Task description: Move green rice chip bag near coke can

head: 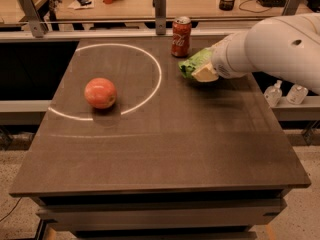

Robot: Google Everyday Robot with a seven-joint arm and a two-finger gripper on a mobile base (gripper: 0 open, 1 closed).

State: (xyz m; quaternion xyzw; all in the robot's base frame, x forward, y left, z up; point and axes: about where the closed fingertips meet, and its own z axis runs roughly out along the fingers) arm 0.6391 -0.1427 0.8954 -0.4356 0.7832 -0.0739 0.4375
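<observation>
The green rice chip bag point(194, 63), light green and wrinkly, is held just above the table's far right part. My gripper point(204, 72) comes in from the right on a big white arm and is shut on the bag. A tan finger point(206, 75) shows under the bag; the rest of the gripper is hidden by the arm. The coke can point(181, 36), red with white script and a silver top, stands upright at the far edge, just left of and behind the bag. A small gap lies between them.
A red-orange apple point(100, 92) sits on the left of the dark table point(165, 149), inside a curved white line. Two small bottles point(285, 93) stand off the right edge. A rail and a cluttered desk lie behind the table.
</observation>
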